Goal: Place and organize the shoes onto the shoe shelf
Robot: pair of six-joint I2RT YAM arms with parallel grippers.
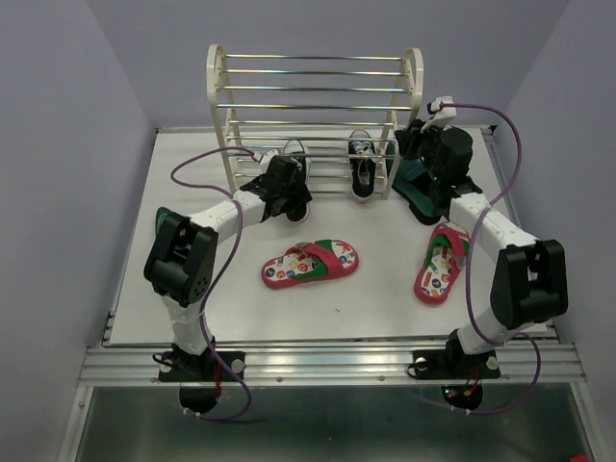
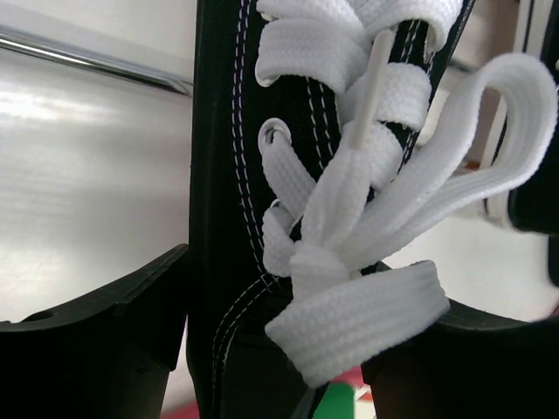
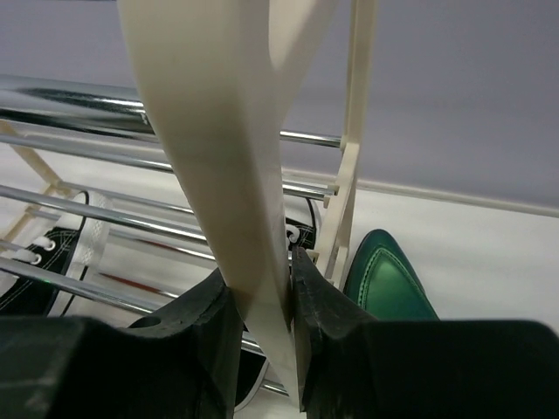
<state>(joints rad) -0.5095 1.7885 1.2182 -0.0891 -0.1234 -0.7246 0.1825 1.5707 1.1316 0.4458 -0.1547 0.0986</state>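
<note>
Closest to the right wrist lens: fingers of the right gripper (image 3: pixel 262 301) pressed together on the right side panel of the shoe shelf (image 3: pixel 218 131), pinching it hard. Probably bracing the light rack so nothing shoves it during loading. Just beside that panel, down on the bench (image 1: pixel 192 289), a green dress shoe (image 3: pixel 389 284), pointed toe aimed away from the lens.

Over to the left gripper (image 2: pixel 288 332): fingers spread wide either side of a black sneaker (image 2: pixel 223 175) at the bottom of the shelf, left of centre. Squeezing it, not merely bracketing it. Looks like squaring it up on the rods. Long axis running near to far, lace bow (image 2: pixel 349 253) at the near end, so toe most likely pointing far. Second sneaker (image 1: pixel 363 168) parked to its right, also lengthwise near to far.

Not yet shelved, out on the bench: centre flip-flop (image 1: pixel 310 262) lying left to right, right flip-flop (image 1: pixel 441 265) lying roughly near to far beside the right arm.
</note>
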